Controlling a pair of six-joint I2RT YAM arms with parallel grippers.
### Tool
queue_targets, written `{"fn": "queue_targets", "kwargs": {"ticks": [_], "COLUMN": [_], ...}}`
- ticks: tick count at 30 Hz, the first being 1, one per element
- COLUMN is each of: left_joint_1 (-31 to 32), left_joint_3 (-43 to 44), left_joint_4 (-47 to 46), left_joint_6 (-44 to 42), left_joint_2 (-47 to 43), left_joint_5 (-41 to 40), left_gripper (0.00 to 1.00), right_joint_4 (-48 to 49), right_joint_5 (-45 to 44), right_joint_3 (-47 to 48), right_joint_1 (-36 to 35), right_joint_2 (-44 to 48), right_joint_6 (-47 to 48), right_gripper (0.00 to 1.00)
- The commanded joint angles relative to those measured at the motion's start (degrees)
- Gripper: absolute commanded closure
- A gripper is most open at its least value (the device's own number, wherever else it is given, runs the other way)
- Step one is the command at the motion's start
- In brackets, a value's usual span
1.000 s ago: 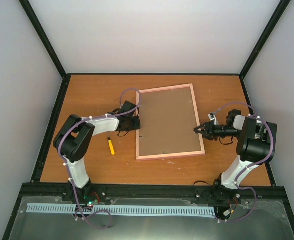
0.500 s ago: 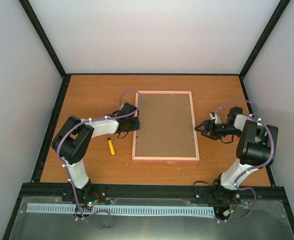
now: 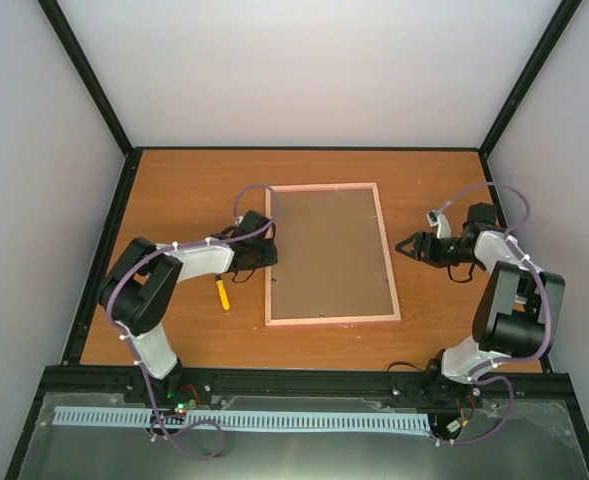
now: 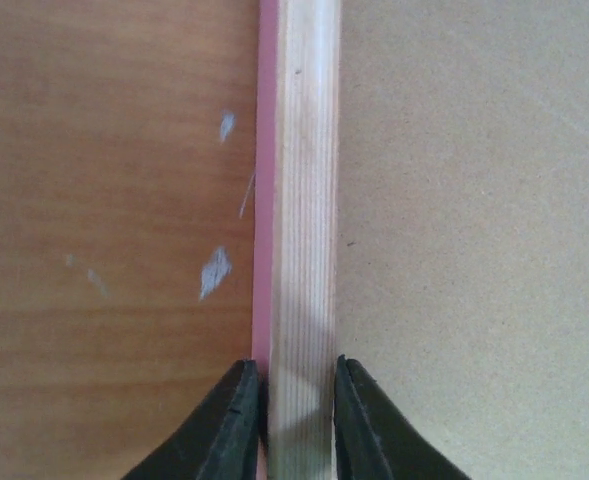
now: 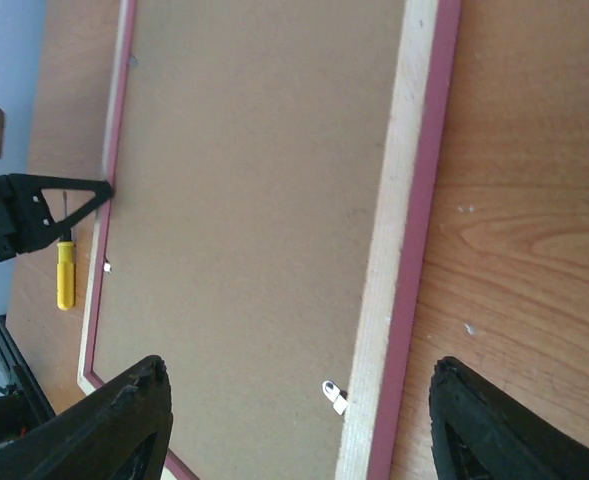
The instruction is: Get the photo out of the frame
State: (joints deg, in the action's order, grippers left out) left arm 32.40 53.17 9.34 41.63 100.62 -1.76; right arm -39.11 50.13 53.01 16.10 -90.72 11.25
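Left arm [image 3: 199, 257], right arm [image 3: 514, 300]: white link shells, black joint housings, black bases. Purple cable [image 3: 257, 188] loops along each arm, cinched with white zip ties [image 3: 174, 244]. Small green and red lights [image 3: 180, 407] at my left base. Left end effector [image 4: 296, 400]: two black tapered fingers [image 4: 224, 430], smooth matte, rounded inner edges. Right end effector [image 5: 299, 400]: same black fingers [image 5: 114, 420], rough-textured surface. Small pale block [image 3: 435, 216] on right wrist.
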Motion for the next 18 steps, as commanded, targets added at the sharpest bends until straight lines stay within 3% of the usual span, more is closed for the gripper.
{"fn": "queue_targets", "kwargs": {"ticks": [1,3,7,9,11,13,18], "left_joint_1": [0.6,0.2,-0.8,-1.1,-1.6,-2.6,-7.1], "left_joint_3": [-0.7,-0.1,3.0,3.7,2.8,0.2,-5.7], "left_joint_4": [2.6,3.6,9.2,12.8,15.4,17.1,24.4], "left_joint_6": [4.4,1.4,-4.6,-5.5,-5.3,-4.0,2.2], "left_joint_2": [-4.2,-6.0,-12.1,-15.7,-20.0,-25.2,-35.3], "left_joint_5": [1.2,-0.1,-4.0,-7.6,-10.0,-12.2,-12.4], "left_gripper": [0.65,0.52,0.44,0.38,0.25,0.03,0.00], "right_joint_4": [3.6,3.1,0.8,-4.9,-10.7,-10.6,2.0], "right_joint_5": [2.5,2.4,4.8,5.7,4.7,4.5,8.5], "right_joint_3": [-2.0,-1.4,0.5,5.3,11.2,13.4,3.2], "right_joint_1": [0.1,0.1,0.1,0.1,0.2,0.7,0.8], "right_joint_2": [4.1,5.0,7.8,8.9,10.0,12.7,23.9], "right_joint_6": [2.0,2.9,5.6,10.9,13.9,11.9,5.8], "right_gripper": [0.32,0.32,0.32,0.32,0.31,0.31,0.28]}}
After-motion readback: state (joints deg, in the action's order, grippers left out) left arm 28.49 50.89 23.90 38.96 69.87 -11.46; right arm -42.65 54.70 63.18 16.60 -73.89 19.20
